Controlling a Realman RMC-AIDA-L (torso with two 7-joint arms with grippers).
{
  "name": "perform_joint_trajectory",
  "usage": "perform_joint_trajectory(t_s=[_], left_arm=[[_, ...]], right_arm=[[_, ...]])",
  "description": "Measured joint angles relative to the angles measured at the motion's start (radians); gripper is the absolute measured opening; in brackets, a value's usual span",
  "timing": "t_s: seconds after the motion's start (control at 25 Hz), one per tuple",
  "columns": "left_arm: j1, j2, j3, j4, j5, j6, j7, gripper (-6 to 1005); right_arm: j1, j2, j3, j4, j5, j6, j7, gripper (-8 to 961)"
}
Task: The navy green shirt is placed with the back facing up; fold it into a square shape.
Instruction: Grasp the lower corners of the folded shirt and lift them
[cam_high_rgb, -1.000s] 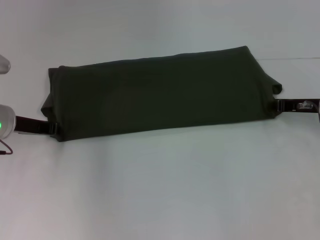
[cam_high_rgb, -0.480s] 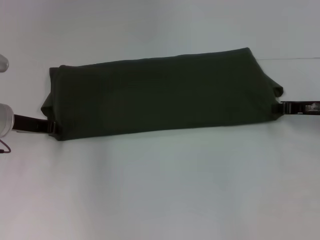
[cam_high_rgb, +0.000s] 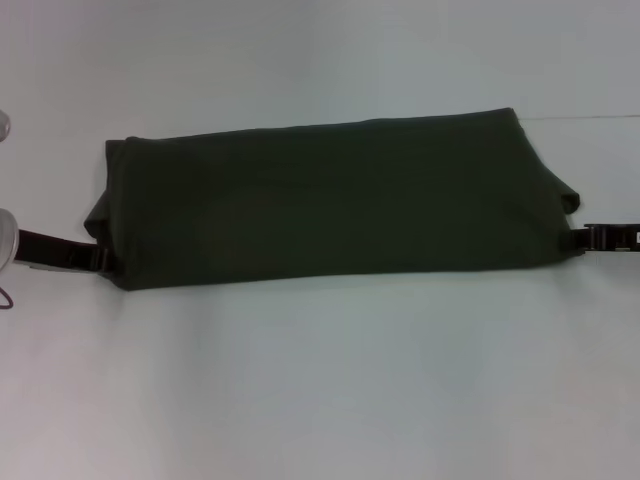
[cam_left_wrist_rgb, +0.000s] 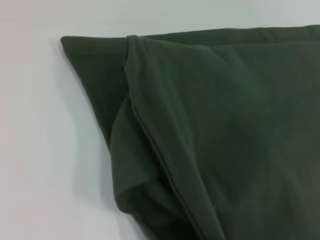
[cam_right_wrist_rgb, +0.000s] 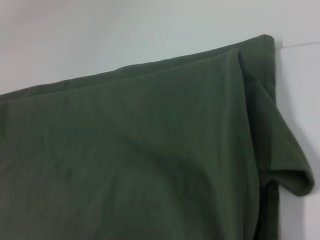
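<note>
The navy green shirt (cam_high_rgb: 330, 205) is a long dark olive band stretched across the white table, plain side up. My left gripper (cam_high_rgb: 103, 258) is at the shirt's near left corner and my right gripper (cam_high_rgb: 584, 238) at its near right corner. Each grips the cloth edge, and the band hangs taut between them. The left wrist view shows the left end of the shirt (cam_left_wrist_rgb: 210, 130) with a folded sleeve seam. The right wrist view shows the right end of the shirt (cam_right_wrist_rgb: 150, 150) with a sleeve sticking out. No fingers show in the wrist views.
The white table (cam_high_rgb: 330, 390) spreads in front of the shirt and behind it. A thin seam line (cam_high_rgb: 590, 117) runs across the table at the far right. Part of the left arm's body (cam_high_rgb: 5, 240) shows at the left edge.
The right gripper and the shirt have moved toward me and slightly to the right. The shirt keeps its band shape.
</note>
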Motion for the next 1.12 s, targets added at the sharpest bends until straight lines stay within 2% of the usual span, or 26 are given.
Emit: perform_joint_trajectory(t_s=[0.64,0.92,1.12], left_arm=[[0.006,0.021,-0.015,0.067,0.076,0.2,0.005,11],[0.002,0.026,-0.018,0.089,0.119,0.247,0.013,12],[-0.004,0.039,-0.049,0.098,0.13,0.305,0.043,12]], right_arm=[[-0.057,-0.025,0.03,-0.041,-0.002,-0.21,-0.005,32],[-0.085,-0.026,0.03,-0.051,-0.005,-0.278,-0.009,32],[-0.126,-0.02,0.042,-0.083,-0.001,-0.323,-0.011,32]])
